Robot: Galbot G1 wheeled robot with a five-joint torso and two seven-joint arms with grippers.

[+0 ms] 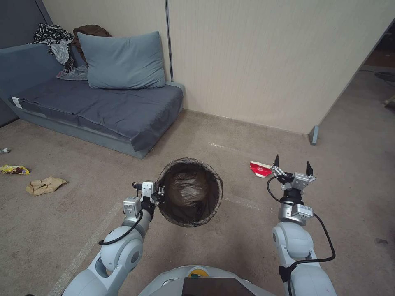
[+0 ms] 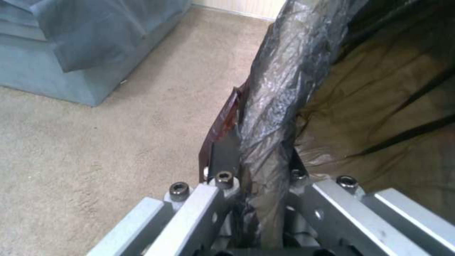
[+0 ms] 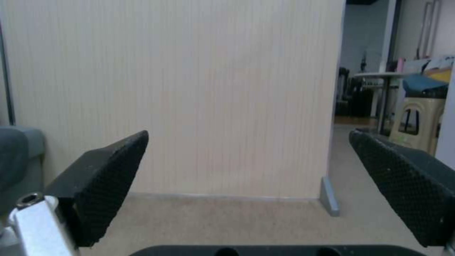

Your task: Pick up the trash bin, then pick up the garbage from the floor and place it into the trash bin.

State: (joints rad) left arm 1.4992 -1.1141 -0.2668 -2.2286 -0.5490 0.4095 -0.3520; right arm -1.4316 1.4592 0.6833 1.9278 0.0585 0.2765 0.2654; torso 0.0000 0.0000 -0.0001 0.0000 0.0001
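- Held off the beige-brown short-pile carpet (image 1: 230, 250): small round white plastic trash bin (image 1: 189, 192) with dark bag liner folded over its rim, mouth tipped toward the head camera.
- Clamped on that rim at its 9 o'clock side: left gripper (image 1: 158, 193); in the left wrist view, fingers (image 2: 226, 151) pressed against the liner-wrapped rim (image 2: 275, 106), one inside, one outside.
- Raised at 3 o'clock of the bin, well apart from it: right gripper (image 1: 293, 165), black textured fingers (image 3: 109, 177) spread wide with nothing between, pointed at the pale ribbed wall panel (image 3: 189, 89).
- Lying on the carpet just beside the right gripper, at its 9 o'clock: crushed red-and-white paper cup (image 1: 260, 168).
- Scattered far out at 9 o'clock of the bin: crumpled brown paper bag (image 1: 44, 185), yellow snack wrapper (image 1: 15, 169) beyond it.
- Bounded at 11 o'clock by the grey-blue sofa bed (image 1: 103, 111), at 12 by the wall panel's base; panel's end post (image 1: 314, 135) at 2 o'clock, open carpet running past it.
- Bare carpet between bin and cup, and under both arms.
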